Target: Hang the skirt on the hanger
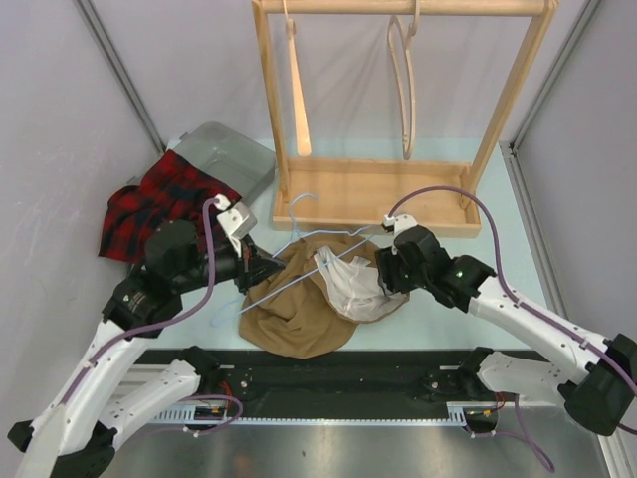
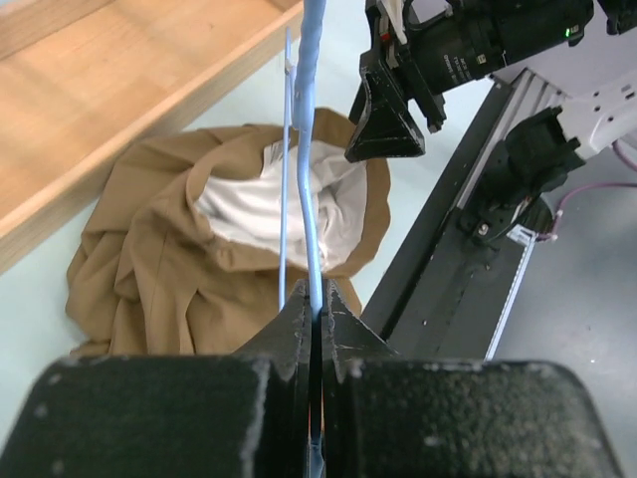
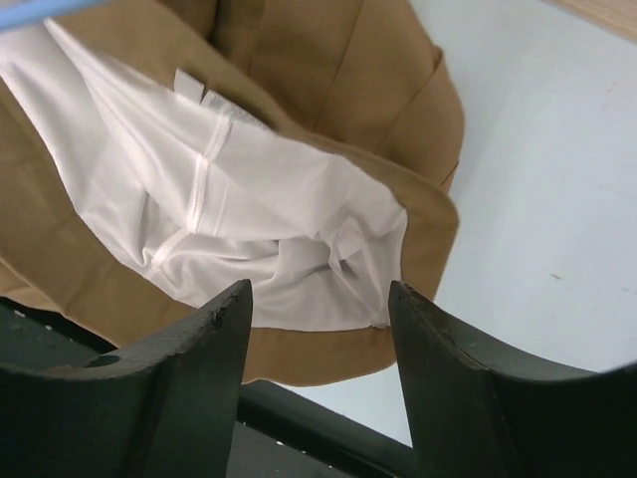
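Pale blue-green worktop (image 1: 508, 214), grey walls on both sides. Tan skirt (image 1: 294, 319) lies crumpled in a heap near the middle of the near edge. Its waist opening is turned up, so the white lining (image 1: 353, 289) shows on its right part. Thin blue wire hanger (image 2: 307, 129) is held slanted in the air above the skirt. Left end effector (image 1: 267, 267) is clamped on the wire at the skirt's left. Right end effector (image 1: 383, 269) sits at the skirt's right, fingers spread apart, nothing between them (lining right below). Wooden rack (image 1: 373, 189) stands along the far edge, just beyond the skirt, with two wooden hangers (image 1: 297, 100) on its rail. Red plaid garment (image 1: 159, 204) is bunched at the left edge, partly on a grey tray (image 1: 234, 154) by the far left corner. Left wrist view shows the jaws pinching the wire tight, which the top view hides. Right wrist view shows the lining's seams and folds and the wide gap between the fingers.
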Robot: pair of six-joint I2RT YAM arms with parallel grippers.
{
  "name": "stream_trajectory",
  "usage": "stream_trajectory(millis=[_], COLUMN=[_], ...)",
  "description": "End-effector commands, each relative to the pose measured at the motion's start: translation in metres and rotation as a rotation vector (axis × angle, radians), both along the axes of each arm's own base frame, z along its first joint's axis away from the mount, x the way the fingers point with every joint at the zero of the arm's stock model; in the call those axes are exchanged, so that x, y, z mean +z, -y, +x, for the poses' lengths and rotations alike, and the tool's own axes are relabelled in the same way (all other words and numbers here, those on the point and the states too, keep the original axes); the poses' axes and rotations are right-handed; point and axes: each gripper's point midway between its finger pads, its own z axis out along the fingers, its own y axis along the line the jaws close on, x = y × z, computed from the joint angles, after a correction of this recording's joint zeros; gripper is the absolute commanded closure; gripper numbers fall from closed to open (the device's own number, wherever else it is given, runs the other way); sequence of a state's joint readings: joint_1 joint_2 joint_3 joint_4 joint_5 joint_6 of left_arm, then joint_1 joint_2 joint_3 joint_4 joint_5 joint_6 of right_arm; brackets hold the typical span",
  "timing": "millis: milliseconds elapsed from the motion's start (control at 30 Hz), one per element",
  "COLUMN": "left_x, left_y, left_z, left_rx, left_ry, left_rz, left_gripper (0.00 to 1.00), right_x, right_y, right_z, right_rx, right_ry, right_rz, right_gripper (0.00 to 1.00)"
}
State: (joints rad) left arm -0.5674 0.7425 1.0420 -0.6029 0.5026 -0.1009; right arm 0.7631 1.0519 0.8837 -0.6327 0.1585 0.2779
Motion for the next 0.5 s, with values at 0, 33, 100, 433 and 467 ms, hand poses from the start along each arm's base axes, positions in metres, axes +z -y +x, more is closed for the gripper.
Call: stream_trajectory(millis=[0,33,100,433,467], left_x=[-0.009,-0.01,-0.01,-0.039,-0.04], left_y=[-0.018,-0.019,-0.023,-0.033,-0.032], left_z=[-0.016,-0.02,-0.031,-0.059,-0.06], left_rx=[0.02,0.01,-0.012,-0.053,-0.06], left_ry=[0.014,0.008,0.012,-0.102,-0.117], left_rz=[0.051,0.05,0.054,0.106,0.102], left_gripper=[1.0,1.0,1.0,1.0,1.0], right_x=[-0.018,-0.024,-0.027,-0.05,-0.054], right_y=[-0.003,-0.004,0.003,0.013,0.013], right_z=[-0.006,-0.006,0.001,0.015,0.015], right_rx=[0.027,0.028,-0.023,-0.136,-0.136], right_ry=[-0.031,-0.041,-0.024,-0.05,-0.064], right_rz=[-0.06,-0.084,-0.127,-0.217,-0.231], right_gripper=[0.41,0.43,0.48,0.73,0.74])
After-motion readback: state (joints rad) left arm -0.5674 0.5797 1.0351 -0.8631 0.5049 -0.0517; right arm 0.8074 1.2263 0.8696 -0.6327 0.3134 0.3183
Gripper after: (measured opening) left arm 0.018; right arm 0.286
